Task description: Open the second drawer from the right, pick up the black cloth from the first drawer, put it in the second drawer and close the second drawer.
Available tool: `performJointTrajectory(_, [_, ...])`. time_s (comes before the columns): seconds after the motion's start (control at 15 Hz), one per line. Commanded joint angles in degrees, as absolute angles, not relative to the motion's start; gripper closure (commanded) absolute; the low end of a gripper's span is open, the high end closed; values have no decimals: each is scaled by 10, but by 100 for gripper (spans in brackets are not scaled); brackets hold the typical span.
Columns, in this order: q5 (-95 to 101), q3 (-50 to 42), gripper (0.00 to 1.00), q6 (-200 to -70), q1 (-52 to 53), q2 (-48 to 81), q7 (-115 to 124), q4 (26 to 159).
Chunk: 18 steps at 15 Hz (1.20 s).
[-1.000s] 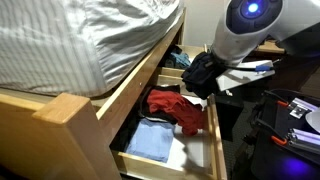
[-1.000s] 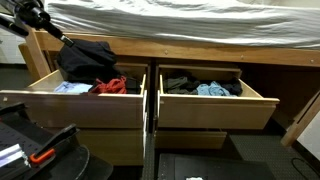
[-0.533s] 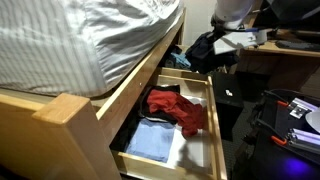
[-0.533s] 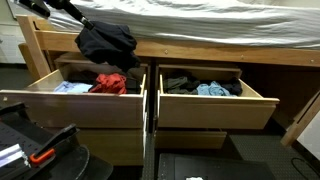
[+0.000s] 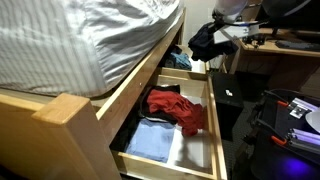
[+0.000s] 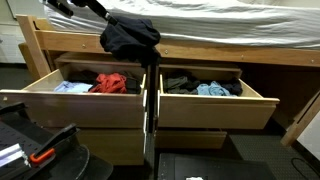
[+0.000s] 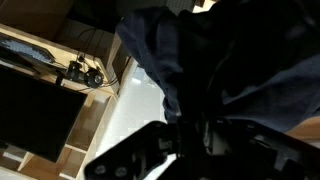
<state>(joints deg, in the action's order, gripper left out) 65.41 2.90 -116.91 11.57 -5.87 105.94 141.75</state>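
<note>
Fig.: transfer of black cloth (image 6: pixel 130 38) to second drawer (image 6: pixel 215 112). Gripper (image 6: pixel 104 16) is clenched on the cloth's upper edge. The cloth hangs free in front of the bed rail, above the inner edges of both drawers, touching neither. First drawer (image 6: pixel 70 110) stands open w/ red cloth (image 6: pixel 112 83) inside. Second drawer is also open and already holds garments. Recommended: keep the hanging tail above the rims, carry it to the middle of the second drawer, lower until the fabric pools, then release. No fold should lie over the front edge, else the drawer prob. jams on closing.
</note>
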Motion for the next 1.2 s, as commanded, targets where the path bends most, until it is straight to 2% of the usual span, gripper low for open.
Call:
performJointTrajectory(0.0, [700, 28, 97, -1178, 74, -104, 1079, 1458])
performJointTrajectory(0.27, [743, 10, 97, -1190, 41, -144, 1088, 1491])
performJointTrajectory(0.53, [779, -8, 97, -1317, 42, -167, 1036, 1542])
performJointTrajectory(0.8, [873, 45, 97, -1246, 55, -165, 1190, 1586])
performJointTrajectory(1.13, [985, -1, 97, -1280, 30, -169, 1294, 1580])
